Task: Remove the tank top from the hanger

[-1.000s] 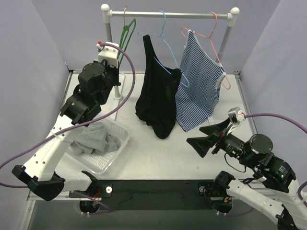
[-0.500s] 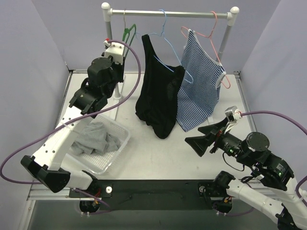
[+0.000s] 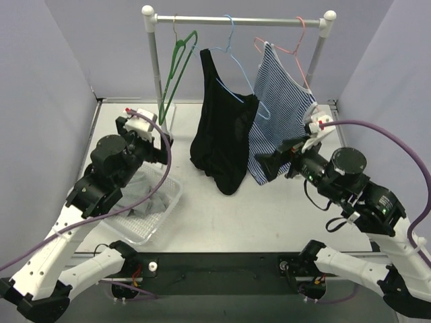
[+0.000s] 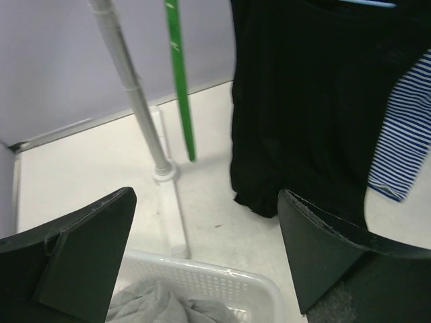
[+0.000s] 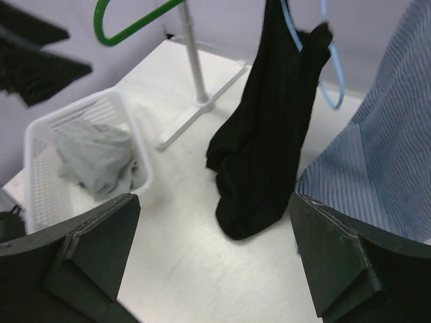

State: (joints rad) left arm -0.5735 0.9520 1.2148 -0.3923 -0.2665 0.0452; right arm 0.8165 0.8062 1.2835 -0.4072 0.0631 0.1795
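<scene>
left hand (image 4: 205, 195) splayed empty over white plastic basket (image 3: 153, 227) at 8 o'clock; right hand (image 3: 273, 160) wide open, empty, at hem of blue-white striped tank top (image 3: 279, 121), 1 o'clock, likely to pull black tank top off blue wire hanger.

Three hangers (image 4: 179, 67), two hanging tank tops (image 3: 219, 141), one basket (image 4: 222, 279), one grey garment (image 5: 94, 158).
</scene>
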